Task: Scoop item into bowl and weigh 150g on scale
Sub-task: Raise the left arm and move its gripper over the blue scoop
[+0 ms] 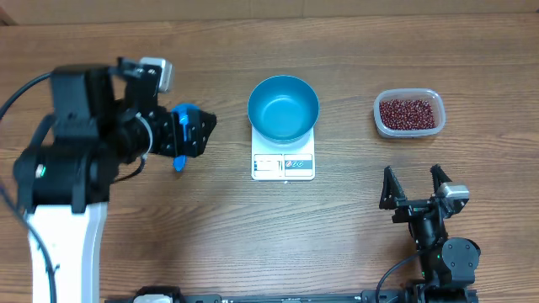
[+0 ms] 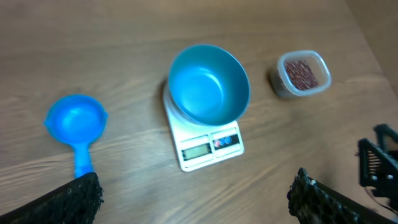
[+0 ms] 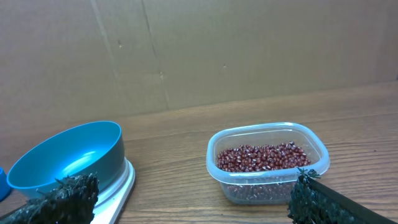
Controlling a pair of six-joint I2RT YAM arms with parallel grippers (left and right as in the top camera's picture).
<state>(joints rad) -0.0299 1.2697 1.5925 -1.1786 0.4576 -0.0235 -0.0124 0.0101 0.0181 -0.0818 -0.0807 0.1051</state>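
Note:
The empty bright blue bowl [image 1: 283,108] [image 2: 208,84] [image 3: 68,158] stands on the white scale [image 1: 283,166] [image 2: 208,148] at the table's middle. Dark red-brown beans, the item [image 1: 408,113] [image 2: 303,73] [image 3: 261,157], fill a clear plastic tub at the right. A small blue scoop [image 2: 76,118] lies left of the scale, empty; from overhead parts of its cup and handle show under my left gripper [image 1: 199,135] [image 2: 196,199]. That gripper hovers open above it, holding nothing. My right gripper [image 1: 414,181] [image 3: 193,199] is open near the front right, short of the tub, empty.
The clear tub [image 1: 428,94] [image 3: 217,140] sits near the right back of the wooden table. A cardboard wall [image 3: 186,50] stands behind the table. The right arm's fingers [image 2: 379,165] show at the left wrist view's right edge.

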